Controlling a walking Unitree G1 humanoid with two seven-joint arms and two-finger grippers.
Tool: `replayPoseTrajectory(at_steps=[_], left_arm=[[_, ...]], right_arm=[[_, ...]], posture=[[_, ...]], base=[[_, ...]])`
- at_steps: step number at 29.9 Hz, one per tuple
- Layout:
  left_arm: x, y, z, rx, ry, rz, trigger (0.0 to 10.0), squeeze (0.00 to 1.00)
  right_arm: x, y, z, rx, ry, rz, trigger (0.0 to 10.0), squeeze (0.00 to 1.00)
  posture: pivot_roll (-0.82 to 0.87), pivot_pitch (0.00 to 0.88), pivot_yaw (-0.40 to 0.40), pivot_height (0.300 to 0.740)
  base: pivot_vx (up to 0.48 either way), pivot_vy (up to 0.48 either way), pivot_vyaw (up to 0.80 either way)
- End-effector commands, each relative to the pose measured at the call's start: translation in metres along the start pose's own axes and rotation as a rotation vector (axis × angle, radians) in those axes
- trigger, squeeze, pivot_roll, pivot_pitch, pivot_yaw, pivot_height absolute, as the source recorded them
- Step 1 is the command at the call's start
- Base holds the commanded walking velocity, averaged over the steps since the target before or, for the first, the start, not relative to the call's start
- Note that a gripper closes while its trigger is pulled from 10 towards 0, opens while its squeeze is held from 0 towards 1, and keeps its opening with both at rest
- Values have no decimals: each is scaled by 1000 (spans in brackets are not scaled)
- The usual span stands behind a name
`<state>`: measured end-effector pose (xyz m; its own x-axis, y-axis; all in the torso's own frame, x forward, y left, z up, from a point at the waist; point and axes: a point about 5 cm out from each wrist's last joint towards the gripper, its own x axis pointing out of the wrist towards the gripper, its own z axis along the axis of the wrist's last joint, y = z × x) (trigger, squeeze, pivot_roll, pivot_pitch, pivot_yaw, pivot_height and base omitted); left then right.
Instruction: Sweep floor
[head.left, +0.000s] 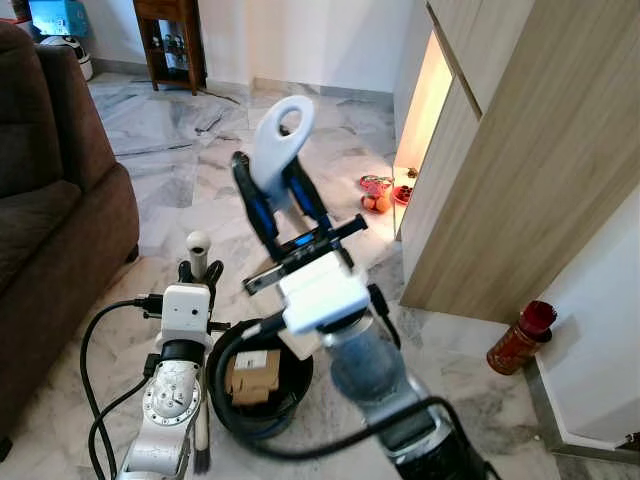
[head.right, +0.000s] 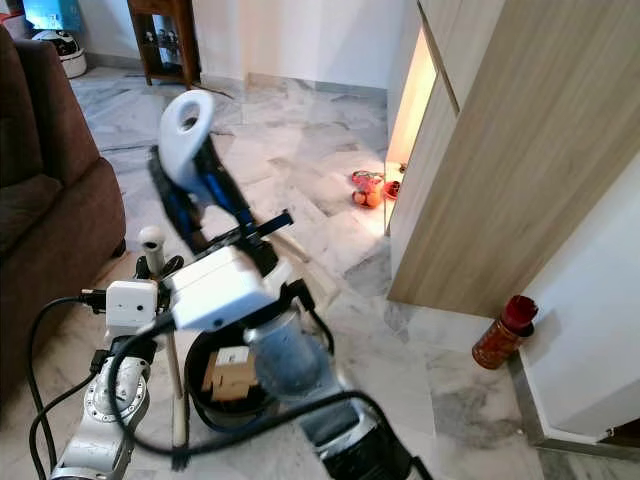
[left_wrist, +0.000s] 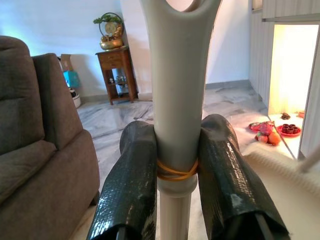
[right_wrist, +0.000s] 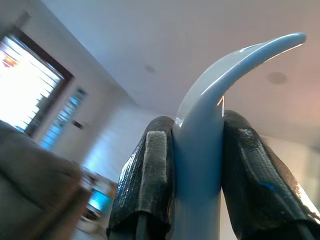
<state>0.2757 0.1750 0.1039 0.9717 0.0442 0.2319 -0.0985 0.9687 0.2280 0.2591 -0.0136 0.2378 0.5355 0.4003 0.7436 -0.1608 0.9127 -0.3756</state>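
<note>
While both grippers clamp pale handles, the robot stands on a marble floor (head.left: 190, 170) beside a brown sofa (head.left: 50, 200).

Seen from the head, the right gripper (head.left: 285, 205) is raised, its fingers closed on a white looped handle (head.left: 280, 140); the left gripper (head.left: 200, 268) sits lower, pinching a thin pale broom handle (head.left: 198, 245) above a black dustpan bucket (head.left: 262, 385) holding a cardboard scrap (head.left: 252, 375); the left wrist view adds a yellow rubber band (left_wrist: 176, 172) round that handle between the fingers (left_wrist: 130, 190); the right wrist view looks up at the ceiling (right_wrist: 150, 40); a red bottle (head.left: 520, 338) stands by the wall.
</note>
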Motion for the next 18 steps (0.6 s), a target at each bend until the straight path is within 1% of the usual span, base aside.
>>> replayPoseTrajectory(at_steps=[1, 3, 4, 5, 6, 7, 8, 9, 10, 11, 12, 13, 15, 16, 17, 18], left_arm=[[4, -2, 11, 14, -64, -10, 10000, 0], [5, -3, 11, 12, -62, -15, 10000, 0], [5, -3, 10, 11, -61, -18, 10000, 0], [5, -3, 10, 10, -61, -18, 10000, 0], [5, -3, 10, 9, -62, -19, 10000, 0], [5, -4, 10, 7, -61, -20, 10000, 0], [5, -4, 10, 7, -61, -20, 10000, 0], [5, -4, 10, 5, -61, -20, 10000, 0], [5, -4, 10, 5, -60, -21, 10000, 0], [5, -3, 10, 3, -58, -21, 10000, 0], [5, -3, 10, 3, -58, -21, 10000, 0], [4, -2, 10, 4, -57, -21, 10000, 0], [3, -1, 10, 5, -57, -21, 10000, 0], [3, 1, 11, 5, -57, -19, 10000, 0], [2, 2, 11, 4, -57, -19, 10000, 0], [1, 4, 11, 4, -57, -17, 10000, 0]], right_arm=[[0, -34, -20, -107, 78, -102, 10000, 0], [-7, -54, -38, -164, 168, -161, 10000, 0], [-15, -68, -51, -190, 233, -207, 10000, 0], [-17, -72, -54, -190, 249, -221, 10000, 0], [-23, -80, -61, -208, 284, -239, 10000, 0], [-36, -96, -73, -242, 351, -274, 10000, 0], [-36, -96, -73, -242, 351, -274, 10000, 0], [-43, -105, -79, -257, 390, -292, 10000, 0], [-48, -109, -83, -267, 415, -299, 10000, 0], [-59, -118, -91, -270, 467, -323, 10000, 0], [-59, -118, -91, -270, 467, -323, 10000, 0], [-72, -125, -100, -252, 533, -351, 10000, 0], [-81, -129, -107, -242, 581, -368, 10000, 0], [-91, -132, -113, -212, 627, -391, 10000, 0], [-96, -133, -115, -192, 649, -405, 10000, 0], [-105, -135, -119, -162, 686, -426, 10000, 0]], posture=[[143, 0, -92, 740], [138, 0, -91, 740], [138, 0, -91, 740], [134, 0, -90, 740], [135, 0, -90, 740], [135, 0, -90, 740], [135, 0, -90, 740], [135, 0, -90, 740], [135, 0, -90, 740], [132, 0, -90, 740], [132, 0, -90, 740], [132, 0, -90, 740], [136, 0, -90, 740], [141, 0, -89, 740], [141, 0, -89, 740], [145, 0, -85, 740]], base=[[0, 0, 0], [0, 0, 0], [0, 0, 0], [0, 0, 0], [0, 0, 0], [0, 0, 0], [0, 0, 0], [0, 0, 0], [0, 0, 0], [0, 0, 0], [0, 0, 0], [0, 0, 0], [0, 0, 0], [0, 0, 0], [0, 0, 0], [0, 0, 0]])
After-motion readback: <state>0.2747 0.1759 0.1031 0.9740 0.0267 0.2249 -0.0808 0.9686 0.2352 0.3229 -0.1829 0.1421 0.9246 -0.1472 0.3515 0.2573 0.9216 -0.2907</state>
